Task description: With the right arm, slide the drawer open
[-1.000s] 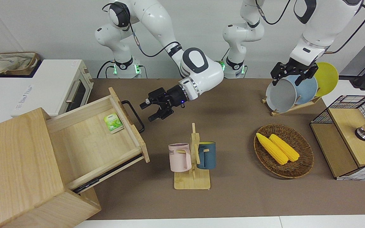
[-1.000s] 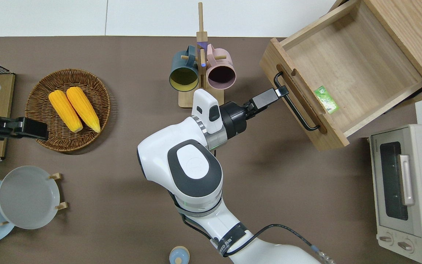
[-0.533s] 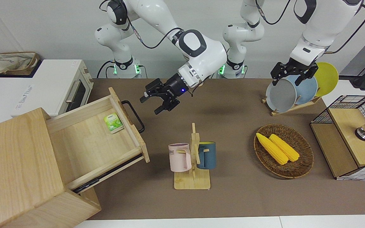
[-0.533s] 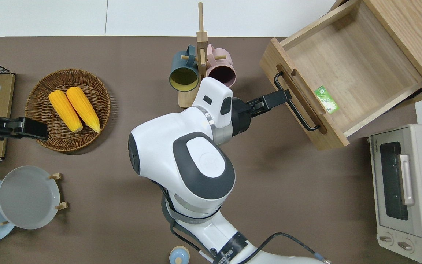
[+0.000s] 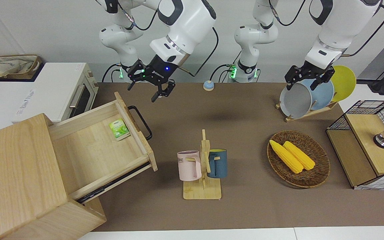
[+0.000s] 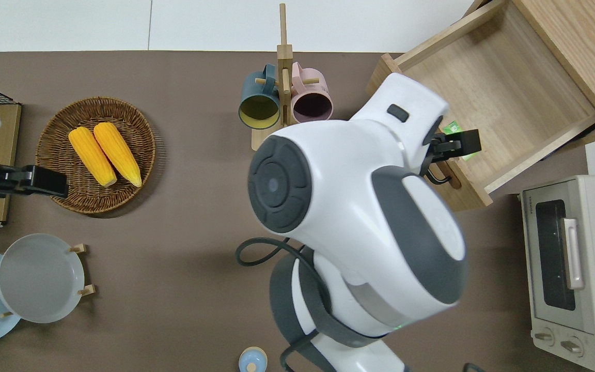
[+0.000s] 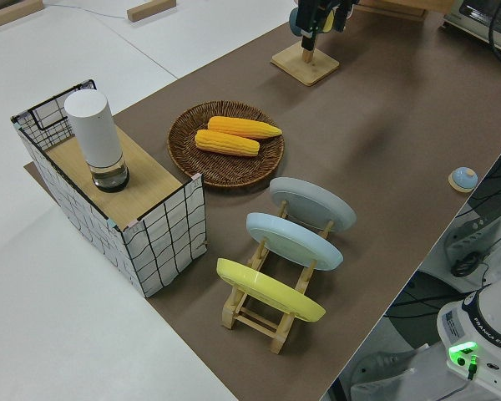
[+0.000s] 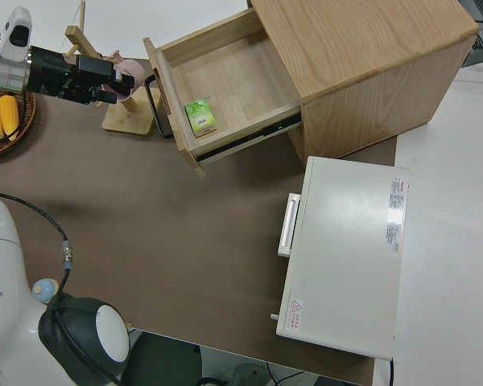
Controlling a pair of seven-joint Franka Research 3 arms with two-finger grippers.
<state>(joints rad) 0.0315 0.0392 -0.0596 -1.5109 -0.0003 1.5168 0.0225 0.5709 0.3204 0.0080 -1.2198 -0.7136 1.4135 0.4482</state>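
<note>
Drawer (image 5: 95,150) fully out; my right gripper (image 5: 148,87) raised, fingers apart, empty; risk: descending arm clipping handle (image 5: 141,121).

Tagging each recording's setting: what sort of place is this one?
Probably a robotics lab staged as a mock kitchen: two robot arms at a brown table, a toaster oven, a mug stand, a plate rack, and bare white walls around.
</note>
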